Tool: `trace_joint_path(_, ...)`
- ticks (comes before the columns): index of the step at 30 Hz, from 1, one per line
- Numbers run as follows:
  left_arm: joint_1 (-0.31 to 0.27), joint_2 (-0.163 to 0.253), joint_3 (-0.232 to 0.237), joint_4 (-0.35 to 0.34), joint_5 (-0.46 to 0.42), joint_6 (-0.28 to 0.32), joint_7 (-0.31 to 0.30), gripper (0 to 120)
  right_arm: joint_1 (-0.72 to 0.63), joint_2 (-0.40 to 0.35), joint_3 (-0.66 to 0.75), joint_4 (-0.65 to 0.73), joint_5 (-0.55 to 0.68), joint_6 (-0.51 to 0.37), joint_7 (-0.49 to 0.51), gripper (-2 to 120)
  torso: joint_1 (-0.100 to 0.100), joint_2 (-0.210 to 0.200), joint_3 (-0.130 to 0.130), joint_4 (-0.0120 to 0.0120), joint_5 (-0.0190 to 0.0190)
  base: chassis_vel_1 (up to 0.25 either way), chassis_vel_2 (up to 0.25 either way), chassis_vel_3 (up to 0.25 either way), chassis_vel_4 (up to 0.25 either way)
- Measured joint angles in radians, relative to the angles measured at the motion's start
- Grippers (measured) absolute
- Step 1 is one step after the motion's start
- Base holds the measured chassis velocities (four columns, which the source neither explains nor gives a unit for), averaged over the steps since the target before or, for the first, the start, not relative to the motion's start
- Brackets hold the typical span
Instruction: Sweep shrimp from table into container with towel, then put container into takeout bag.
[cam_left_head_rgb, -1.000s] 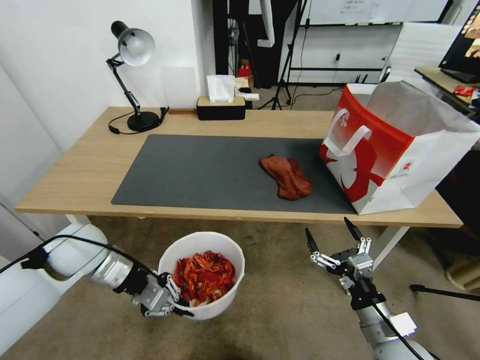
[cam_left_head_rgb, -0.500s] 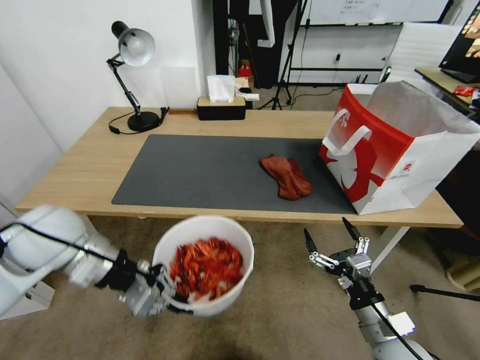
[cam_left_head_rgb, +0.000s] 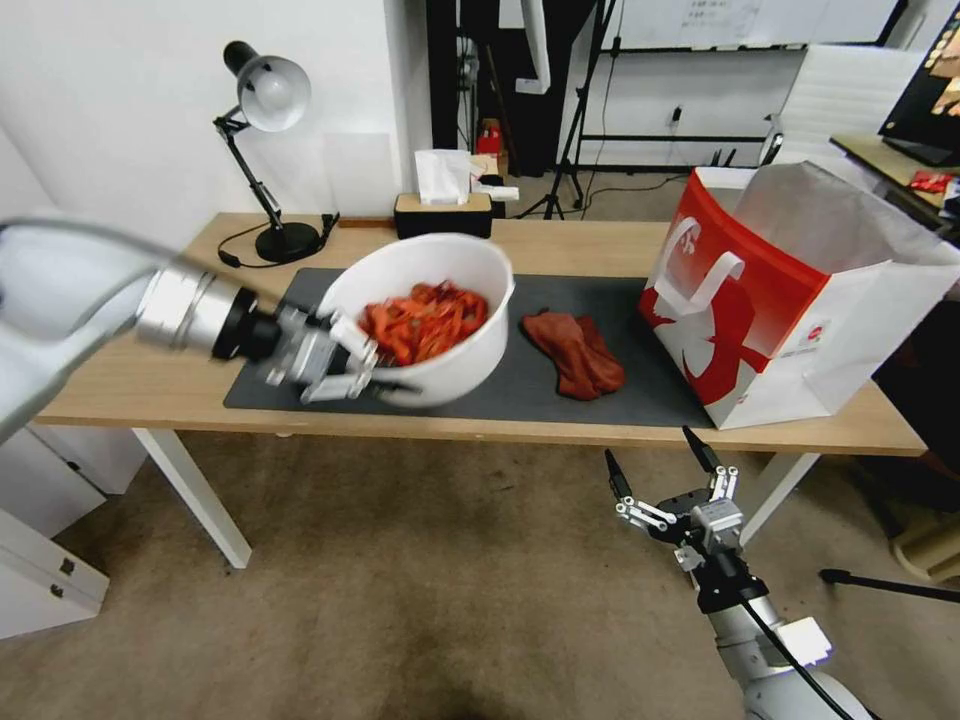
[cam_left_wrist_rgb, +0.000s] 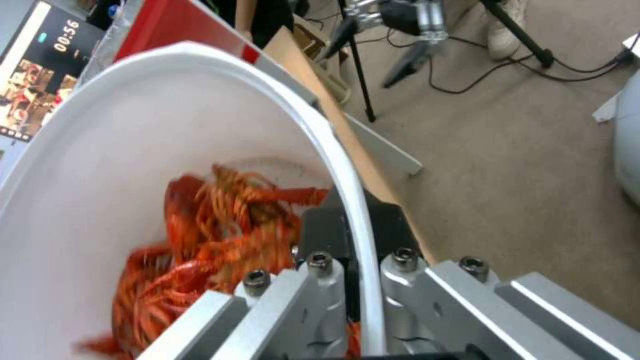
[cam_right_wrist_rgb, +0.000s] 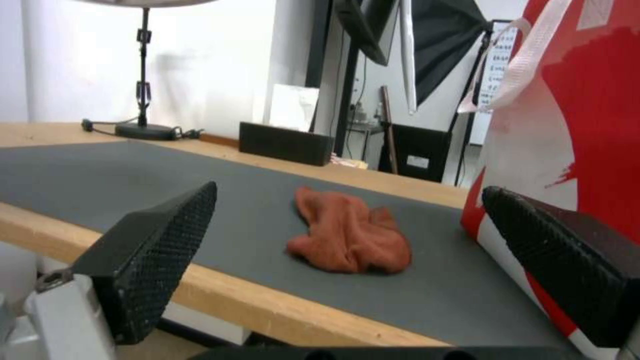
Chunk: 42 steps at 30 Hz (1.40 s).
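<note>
A long light-wood table (cam_left_head_rgb: 150, 340) on white legs carries a large dark grey mat (cam_left_head_rgb: 420, 310) with a smooth, flat surface. Above the left part of the mat, the left claw (cam_left_head_rgb: 345, 372) is clamped on the rim of the container (cam_left_head_rgb: 445, 370), a round white plastic bowl with smooth tapering sides, held tilted above the mat. In the left wrist view one finger sits inside the thin white rim and one outside, with bolted silver metal links behind them. Inside the container lies the shrimp (cam_left_head_rgb: 425, 320), a tangled heap of bright red-orange shellfish with thin legs, gathered toward the lower side of the bowl.

Just to the right of the container, the towel (cam_left_head_rgb: 575, 352) lies crumpled on the mat, a soft rust-red cloth with rumpled folds, duller than the shrimp. Near the towel, at the right end of the table, stands the takeout bag (cam_left_head_rgb: 790, 300), a large stiff paper bag with a red front bearing a white figure, a flat white strap handle, white sides and a silvery lining showing at its open top.

The right claw (cam_left_head_rgb: 662, 465) hangs above and in front of the table edge, over the carpeted floor, its two black pointed fingers spread wide apart and holding nothing. Its pads have a fine knurled texture in the right wrist view.

At the far left of the table stands a black desk lamp (cam_left_head_rgb: 262, 150) with a round shade; a dark tissue box (cam_left_head_rgb: 442, 215) sits at the far edge.
</note>
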<state>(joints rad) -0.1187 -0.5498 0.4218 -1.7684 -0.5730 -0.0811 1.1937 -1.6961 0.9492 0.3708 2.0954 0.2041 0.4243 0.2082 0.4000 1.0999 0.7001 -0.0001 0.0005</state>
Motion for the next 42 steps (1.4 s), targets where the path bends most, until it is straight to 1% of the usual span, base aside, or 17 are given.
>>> trace_joint_path(1,0.0,0.0,0.0,0.0,0.0,0.0,0.0,0,0.0,0.0,0.0,0.0,0.0,0.0,0.0,100,0.0,0.0,0.0,0.0,0.0,0.0,0.0,0.0,0.0)
trace_joint_path(2,-0.127,-0.077,0.092,0.086,-0.005,0.006,0.0,0,0.005,0.007,0.0,0.001,-0.007,-0.001,0.0,100,0.0,0.0,0.0,-0.0002,-0.0003,0.0,0.0,0.0,0.0)
trace_joint_path(3,-0.127,-0.077,0.092,0.086,-0.005,0.006,0.0,0,0.005,0.007,0.0,0.001,-0.007,-0.001,0.0,100,0.0,0.0,0.0,-0.0002,-0.0003,0.0,0.0,0.0,0.0)
trace_joint_path(5,-0.224,-0.164,0.159,0.175,-0.006,0.007,0.002,0,0.009,0.012,-0.001,0.001,-0.011,-0.002,-0.001,100,0.0,0.0,0.0,0.0003,0.0,0.0,0.0,0.0,0.0)
trace_joint_path(6,-0.224,-0.164,0.159,0.175,-0.006,0.007,0.002,0,0.009,0.012,-0.001,0.001,-0.011,-0.002,-0.001,100,0.0,0.0,0.0,0.0003,0.0,0.0,0.0,0.0,0.0)
trace_joint_path(8,-0.292,-0.269,0.207,0.26,-0.007,0.007,0.006,0,0.011,0.017,0.0,0.001,-0.013,-0.002,-0.001,100,0.0,0.0,0.0,0.0005,-0.0005,0.0,0.0,0.0,0.0)
trace_joint_path(9,-0.292,-0.269,0.207,0.26,-0.007,0.007,0.006,0,0.011,0.017,0.0,0.001,-0.013,-0.002,-0.001,100,0.0,0.0,0.0,0.0005,-0.0005,0.0,0.0,0.0,0.0)
trace_joint_path(12,-0.376,-0.445,0.261,0.39,-0.011,0.0,0.019,0,0.012,0.023,0.005,0.001,-0.014,-0.002,-0.002,100,0.0,0.0,0.0,-0.0008,0.0003,0.0,0.0,0.0,0.0)
trace_joint_path(15,-0.395,-0.485,0.275,0.424,-0.014,-0.002,0.019,0,0.013,0.026,0.007,0.001,-0.014,-0.002,-0.002,100,0.0,0.0,0.0,-0.0005,0.0002,0.0,0.0,0.0,0.0)
trace_joint_path(21,-0.488,-0.644,0.326,0.601,-0.023,-0.015,0.019,0,0.019,0.03,0.009,-0.003,-0.014,0.0,-0.005,100,0.0,0.0,0.0,0.0005,-0.0004,0.0,0.0,0.0,0.0)
trace_joint_path(24,-0.506,-0.679,0.334,0.63,-0.024,-0.015,0.018,0,0.022,0.031,0.009,-0.002,-0.014,0.0,-0.006,100,0.0,0.0,0.0,0.0003,-0.0003,0.0,0.0,0.0,0.0)
trace_joint_path(26,-0.526,-0.739,0.346,0.674,-0.028,-0.015,0.017,0,0.024,0.031,0.009,-0.001,-0.014,0.0,-0.007,100,0.0,0.0,0.0,-0.0001,0.0,0.0,0.0,0.0,0.0)
trace_joint_path(28,-0.527,-0.746,0.347,0.679,-0.028,-0.016,0.017,0,0.024,0.031,0.009,0.0,-0.014,0.0,-0.007,100,0.0,0.0,0.0,-0.0001,0.0,0.0,0.0,0.0,0.0)
trace_joint_path(31,-0.538,-0.803,0.35,0.726,-0.028,-0.025,0.016,0,0.025,0.031,0.009,0.001,-0.014,0.0,-0.008,100,0.0,0.0,0.0,0.0,-0.0002,0.0,0.0,0.0,0.0)
trace_joint_path(34,-0.566,-0.895,0.35,0.8,-0.024,-0.034,0.017,0,0.029,0.034,0.006,0.002,-0.013,0.001,-0.01,100,0.0,0.0,0.0,-0.0001,-0.0001,0.0,0.0,0.0,0.0)
trace_joint_path(37,-0.572,-0.92,0.348,0.827,-0.023,-0.038,0.018,0,0.03,0.036,0.005,0.002,-0.013,0.002,-0.011,100,0.0,0.0,0.0,0.0,-0.0001,0.0,0.0,0.0,0.0)
trace_joint_path(42,-0.586,-1.025,0.331,0.957,-0.004,-0.062,0.022,0,0.034,0.043,0.002,0.003,-0.013,0.003,-0.014,100,0.0,0.0,0.0,0.0001,-0.0003,0.0,0.0,0.0,0.0)
